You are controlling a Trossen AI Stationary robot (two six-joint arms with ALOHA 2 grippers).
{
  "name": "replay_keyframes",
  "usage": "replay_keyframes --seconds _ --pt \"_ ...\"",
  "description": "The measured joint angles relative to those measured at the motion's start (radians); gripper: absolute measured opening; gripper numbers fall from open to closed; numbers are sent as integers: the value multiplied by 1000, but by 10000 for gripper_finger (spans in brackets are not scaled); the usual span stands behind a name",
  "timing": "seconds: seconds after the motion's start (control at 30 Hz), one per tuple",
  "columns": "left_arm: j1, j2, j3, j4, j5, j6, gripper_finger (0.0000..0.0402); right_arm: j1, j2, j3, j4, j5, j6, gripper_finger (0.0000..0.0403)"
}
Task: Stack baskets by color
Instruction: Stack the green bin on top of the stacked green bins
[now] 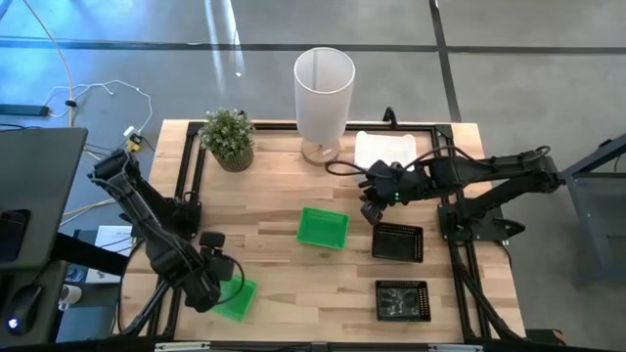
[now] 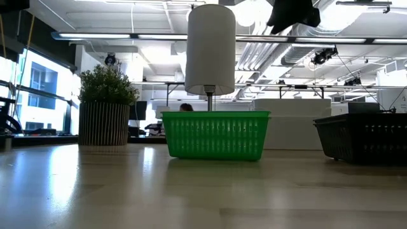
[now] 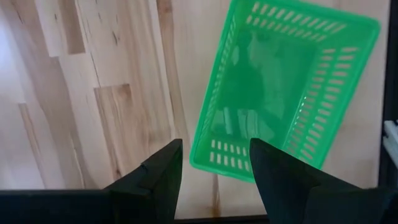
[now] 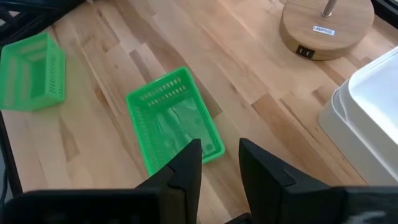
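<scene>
One green basket [image 1: 323, 227] [image 4: 174, 118] [image 2: 216, 135] rests flat on its bottom at the table's middle. A second green basket [image 1: 238, 299] [image 3: 286, 93] [image 4: 31, 71] lies near the front left. My left gripper [image 1: 217, 284] [image 3: 214, 168] hangs open, pointing down, above that basket's near end. My right gripper [image 1: 372, 213] [image 4: 221, 163] is open and slants down, above the table just right of the middle green basket. Two black baskets [image 1: 398, 242] [image 1: 403, 300] sit at the right, one of them [image 2: 365, 137] also seen from table height. A white basket [image 1: 384, 152] [image 4: 373, 106] stands at the back.
A tall white cylinder on a wooden foot [image 1: 324, 88] [image 4: 326, 25] stands at the back middle, with a potted plant [image 1: 229, 137] [image 2: 105, 105] to its left. Bare wood lies between the two green baskets.
</scene>
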Motion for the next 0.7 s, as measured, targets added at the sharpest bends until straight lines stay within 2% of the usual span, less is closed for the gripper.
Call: replay_keyframes --seconds 0.7 --pt "37 176 -1 -8 31 7 172 132 0 0 0 28 44 94"
